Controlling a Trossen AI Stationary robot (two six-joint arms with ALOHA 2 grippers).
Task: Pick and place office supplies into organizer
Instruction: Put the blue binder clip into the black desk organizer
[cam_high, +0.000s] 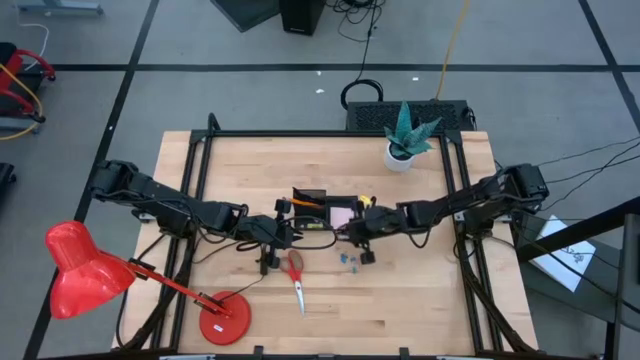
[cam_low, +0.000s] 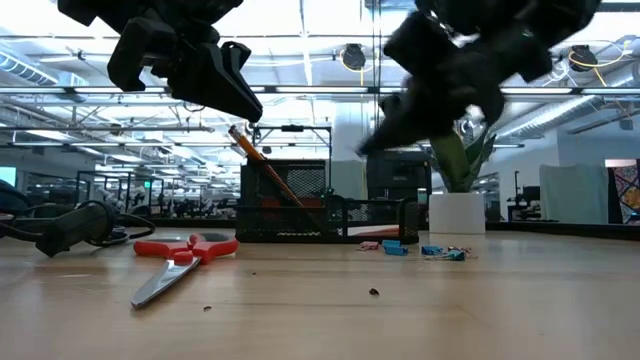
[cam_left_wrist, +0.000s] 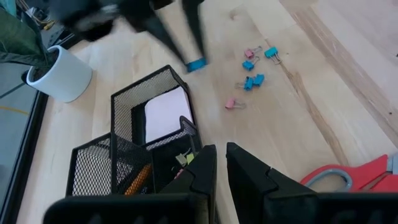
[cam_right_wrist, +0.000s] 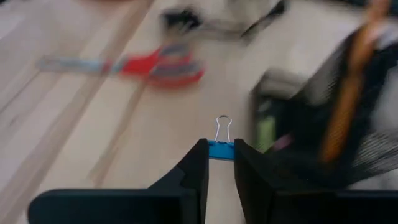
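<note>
Blue clip (cam_right_wrist: 221, 149) pinched by its body between the right tool's (cam_right_wrist: 220, 163) fingertips, wire loop pointing ahead, lifted clear of the worktop (cam_high: 420, 300) for carrying to the mesh organizer (cam_left_wrist: 140, 146) just beside. Left tool (cam_left_wrist: 221, 171) slightly open, holding nothing, hovering over the organizer, scissors (cam_high: 296, 275) nearby.

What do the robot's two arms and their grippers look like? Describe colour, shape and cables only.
Both arms are dark, nearly black, built of chunky jointed segments. The left gripper and right gripper each end in two flat, tapering black fingers on a wide black bar. Thin black cables run along the arms. No markings show.
</note>
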